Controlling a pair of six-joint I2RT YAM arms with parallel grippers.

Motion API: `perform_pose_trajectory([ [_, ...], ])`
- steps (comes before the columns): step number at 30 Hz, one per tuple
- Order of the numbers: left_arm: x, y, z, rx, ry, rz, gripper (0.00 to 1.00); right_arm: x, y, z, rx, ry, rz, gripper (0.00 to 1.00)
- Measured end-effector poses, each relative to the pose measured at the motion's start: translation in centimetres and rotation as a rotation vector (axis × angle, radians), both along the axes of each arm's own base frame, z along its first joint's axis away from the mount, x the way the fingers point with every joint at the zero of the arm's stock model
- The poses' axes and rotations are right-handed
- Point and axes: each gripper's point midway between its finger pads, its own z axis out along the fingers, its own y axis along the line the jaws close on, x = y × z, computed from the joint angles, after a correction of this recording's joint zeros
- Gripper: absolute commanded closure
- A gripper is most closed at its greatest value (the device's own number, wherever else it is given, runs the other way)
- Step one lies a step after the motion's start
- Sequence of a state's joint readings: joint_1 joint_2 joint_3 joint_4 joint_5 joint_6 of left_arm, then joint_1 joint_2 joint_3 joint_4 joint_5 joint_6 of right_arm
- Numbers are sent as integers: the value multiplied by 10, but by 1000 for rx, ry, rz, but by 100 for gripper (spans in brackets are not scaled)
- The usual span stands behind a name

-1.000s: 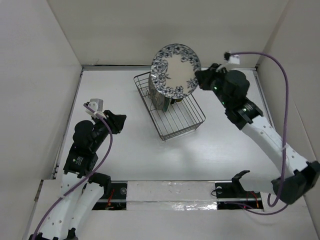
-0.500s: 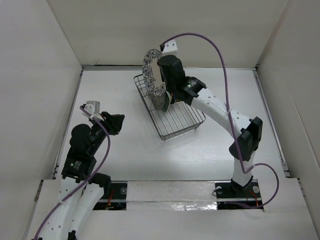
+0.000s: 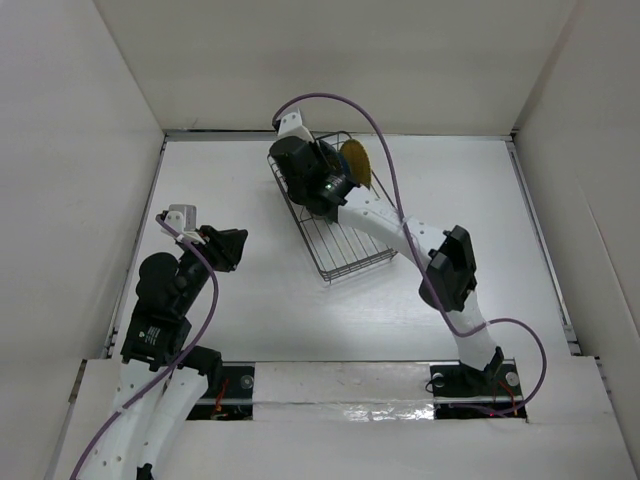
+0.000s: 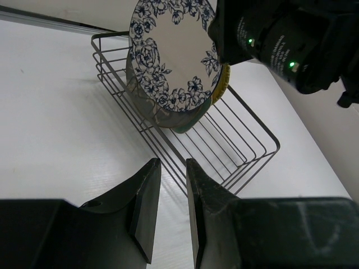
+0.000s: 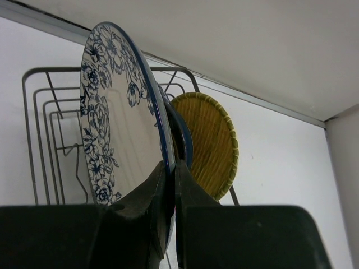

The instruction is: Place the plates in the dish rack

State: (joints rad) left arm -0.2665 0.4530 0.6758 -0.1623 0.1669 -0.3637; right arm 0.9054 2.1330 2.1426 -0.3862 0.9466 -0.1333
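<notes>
The blue-and-white patterned plate [image 5: 112, 112] stands on edge over the far end of the dish rack [image 3: 350, 250]. My right gripper [image 5: 172, 165] is shut on its rim. Right behind it in the rack [image 5: 36, 106] are a dark blue dish [image 5: 185, 137] and a yellow plate [image 5: 210, 143], both upright. From above, my right wrist [image 3: 315, 172] hides the patterned plate, and the yellow plate [image 3: 355, 165] shows beside it. My left gripper [image 4: 172, 163] hovers left of the rack [image 4: 247, 145], slightly open and holding nothing, facing the patterned plate [image 4: 168, 56].
White walls close in the table on the left, back and right. The right arm stretches diagonally over the rack's near right corner, with its purple cable [image 3: 385, 150] looping above. My right wrist [image 4: 291, 39] fills the upper right of the left wrist view.
The right arm swung the patterned plate from the rack's right side over to its far left end, turning it from face-up to edge-on. The left arm barely shifted.
</notes>
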Motion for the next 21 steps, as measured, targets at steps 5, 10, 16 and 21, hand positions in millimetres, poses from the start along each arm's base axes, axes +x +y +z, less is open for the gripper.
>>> perform_pose_trajectory([
  [5,0,0,0,0,0,0,78,-2,12,-16,-52,5,4,100],
  [10,0,0,0,0,0,0,77,-7,25,-32,-65,21,20,100],
  [16,0,1,0,1,0,3,73,-10,30,-60,-45,64,12,100],
  [21,1,1,-1,3,4,6,70,-6,30,-72,61,70,-7,64],
])
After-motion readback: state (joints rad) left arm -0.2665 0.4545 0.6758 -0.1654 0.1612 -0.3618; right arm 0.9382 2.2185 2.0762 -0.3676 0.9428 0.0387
